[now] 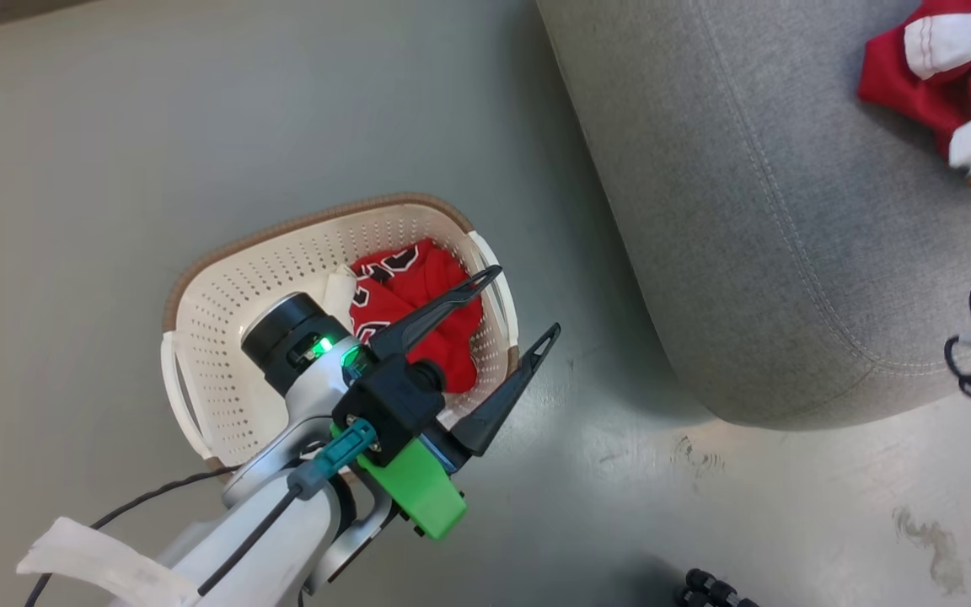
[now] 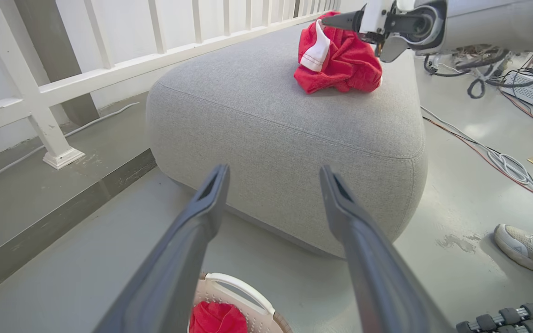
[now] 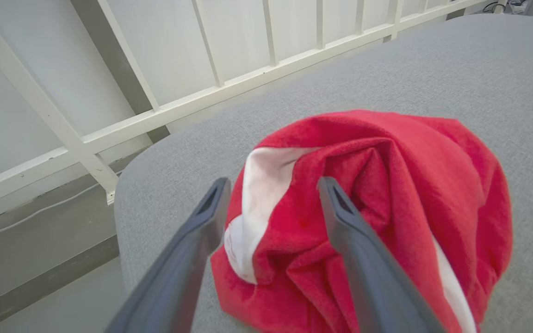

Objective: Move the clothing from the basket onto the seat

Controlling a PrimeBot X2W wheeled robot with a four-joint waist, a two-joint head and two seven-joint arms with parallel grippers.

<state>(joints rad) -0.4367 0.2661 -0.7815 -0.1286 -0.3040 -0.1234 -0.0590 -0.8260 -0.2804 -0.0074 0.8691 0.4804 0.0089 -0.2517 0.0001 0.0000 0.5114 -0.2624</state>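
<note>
Red fabric was found in two places. A crumpled garment [image 3: 377, 194], red with a broad white stripe, was seen lying in a heap on top of the seat [image 3: 479, 69], a grey upholstered cushion with stitched seams, close to one of its rounded corners. The right gripper [image 3: 273, 181] was held just over that heap with its two dark fingers spread wide. A white-striped fold was seen between them, but nothing was clamped, and whether the fingertips touched the cloth could not be told.

The basket [image 1: 224, 312], cream-white and perforated with a brown woven-look rim, was set on the floor [image 1: 72, 169] near the seat but apart from it. A second garment [image 1: 426, 295], red with black and white lettering, was bunched in the end nearer the seat, with a white fabric piece [image 1: 338, 291] tucked against it. The left gripper [image 1: 524, 300] was poised over that end of the basket, its fingers parted wide and nothing held between them. One fingertip was seen over the basket's white handle, the other past the rim, over the floor.

In the left wrist view a white railing [image 2: 40, 97] was seen behind the seat, loose cables [image 2: 502, 159] were strewn on the floor, and a person's pale shoe [image 2: 525, 249] was seen at the edge.
</note>
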